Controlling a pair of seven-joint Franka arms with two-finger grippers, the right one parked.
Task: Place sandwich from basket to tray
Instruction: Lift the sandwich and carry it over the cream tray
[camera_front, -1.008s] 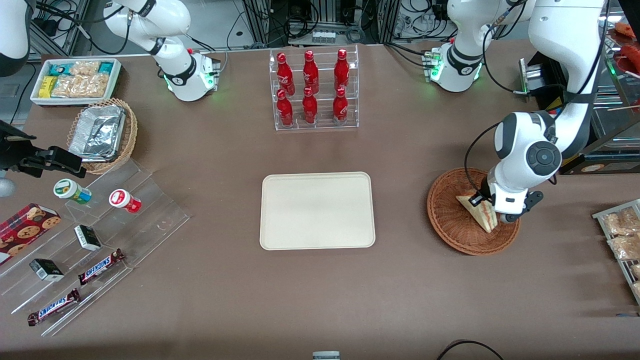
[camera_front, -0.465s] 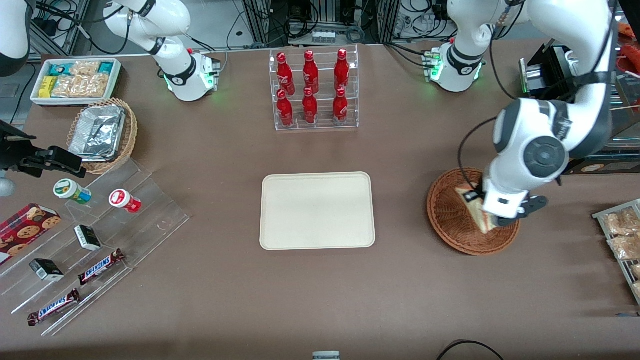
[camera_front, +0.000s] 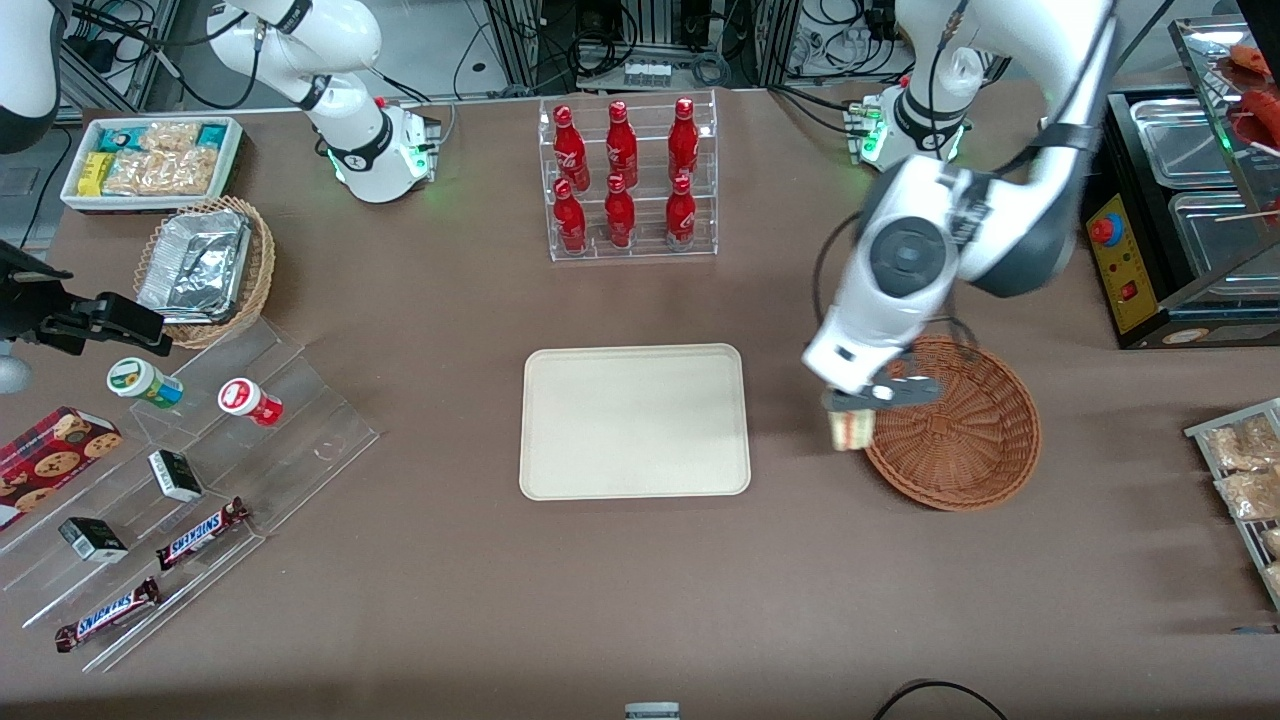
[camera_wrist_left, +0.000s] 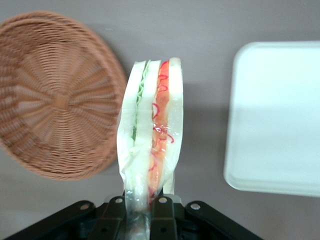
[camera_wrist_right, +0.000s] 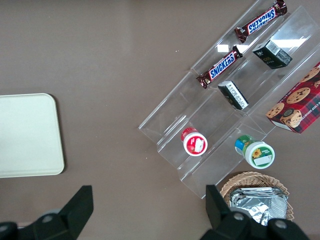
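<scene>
Since the earlier front frames, the sandwich (camera_front: 851, 429) is being carried clear of the wicker basket (camera_front: 965, 440), where it was lying a second ago, and the working arm is being swung toward the tray (camera_front: 634, 420).

Largest first: the brown table (camera_front: 620, 580) is being used as the work surface. The cream tray is lying flat at its middle, bare, nearer the front camera than the rack of red bottles (camera_front: 627, 178). The reddish-brown basket is sitting toward the working arm's end of the table, well apart from the tray, and nothing is seen in it now.

The left gripper (camera_front: 868, 396) is being held above the basket's rim on the side facing the tray. In the left wrist view its fingers (camera_wrist_left: 161, 206) are being kept closed tight on the sandwich's narrow end (camera_wrist_left: 150, 145), so that the wedge is hanging on edge with its red and green filling showing. This grip at the thin end is judged to leave the wider bread free, which could sway.

The sandwich is being held in the air, over bare table between basket and tray. Transfer is judged roughly half done; travel over the tray and lowering are outstanding.
</scene>
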